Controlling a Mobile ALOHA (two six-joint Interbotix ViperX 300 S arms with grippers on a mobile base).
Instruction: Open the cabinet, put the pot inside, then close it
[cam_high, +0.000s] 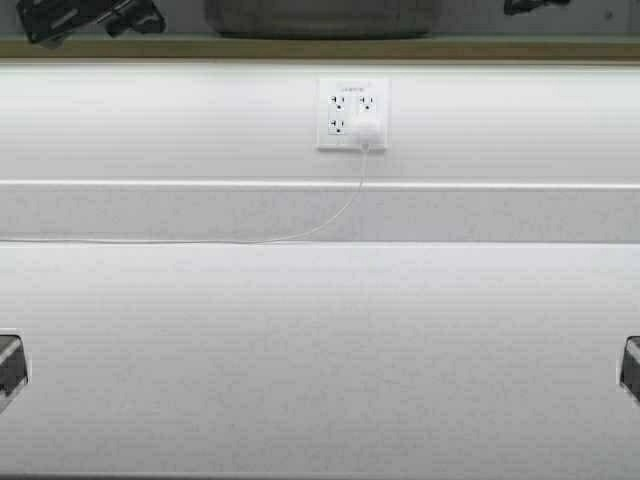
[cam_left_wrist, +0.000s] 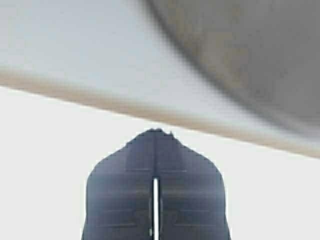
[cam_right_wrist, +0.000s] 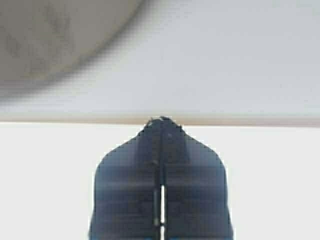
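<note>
Jaws pressed together and empty on both the left gripper and right gripper, each high at its own side. Between and beyond them, the pot sits on the ledge above the white panel with the wall outlet, roughly equidistant from the 2 arms.

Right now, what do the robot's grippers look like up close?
Each is dark blue-grey, wide at the base and narrowing to a blunt tip. The left gripper and right gripper are each made of two flat halves pressed together, with a thin pale slit down the middle and faint ridges across.
</note>
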